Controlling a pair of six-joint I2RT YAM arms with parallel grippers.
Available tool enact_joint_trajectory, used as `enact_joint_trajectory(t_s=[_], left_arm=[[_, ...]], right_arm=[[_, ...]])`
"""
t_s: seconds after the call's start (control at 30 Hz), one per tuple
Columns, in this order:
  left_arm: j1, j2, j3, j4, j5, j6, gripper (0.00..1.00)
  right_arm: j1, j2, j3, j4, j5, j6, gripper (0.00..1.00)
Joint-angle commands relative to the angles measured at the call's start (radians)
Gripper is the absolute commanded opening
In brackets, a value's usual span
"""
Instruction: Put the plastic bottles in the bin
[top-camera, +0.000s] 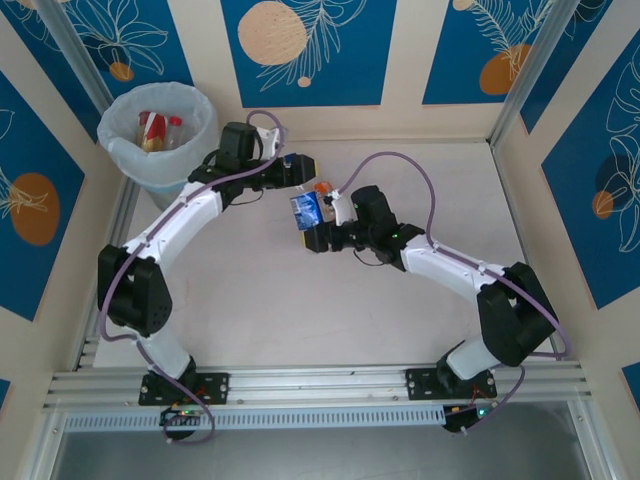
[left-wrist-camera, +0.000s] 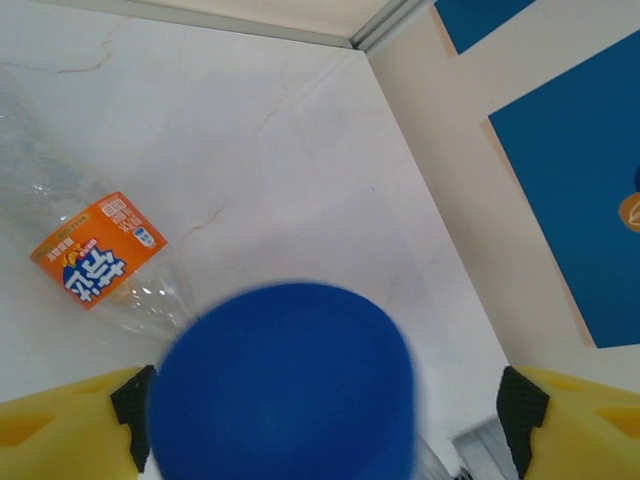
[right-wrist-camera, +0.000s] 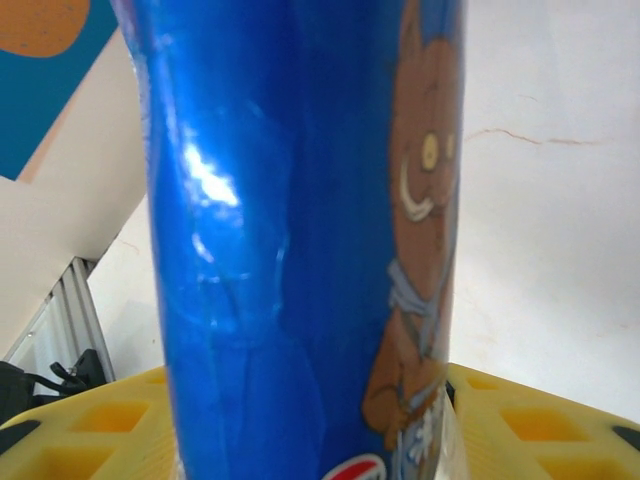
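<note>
Right gripper (top-camera: 312, 222) is pinching the blue-labelled bottle (top-camera: 306, 210) at frame centre. Left gripper (top-camera: 303, 172) fingers (left-wrist-camera: 60, 430) are standing spread beside its blue cap (left-wrist-camera: 285, 385). Orange-labelled bottle (left-wrist-camera: 100, 265) is lying on the table (top-camera: 250, 290). Bin (top-camera: 112, 142), upper left, is holding more bottles (top-camera: 155, 130).

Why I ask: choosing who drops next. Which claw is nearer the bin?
Left. The left claw lies right of the bin; the right claw is farther out again, mid-table, shut on the blue-labelled bottle.
</note>
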Motion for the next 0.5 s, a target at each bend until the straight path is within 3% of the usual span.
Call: enact_joint_trajectory(t_s=[0.0, 0.17, 0.47], left_arm=[[-0.01, 0.007, 0.039, -0.016, -0.026, 0.025, 0.79], [-0.01, 0.003, 0.033, -0.012, -0.017, 0.03, 0.64], [-0.009, -0.001, 0.028, -0.008, 0.013, 0.03, 0.5]], right_arm=[[0.013, 0.019, 0.04, 0.027, -0.037, -0.018, 0.38], [0.02, 0.029, 0.04, 0.028, -0.035, -0.012, 0.39], [0.02, 0.036, 0.045, 0.048, -0.018, 0.004, 0.45]])
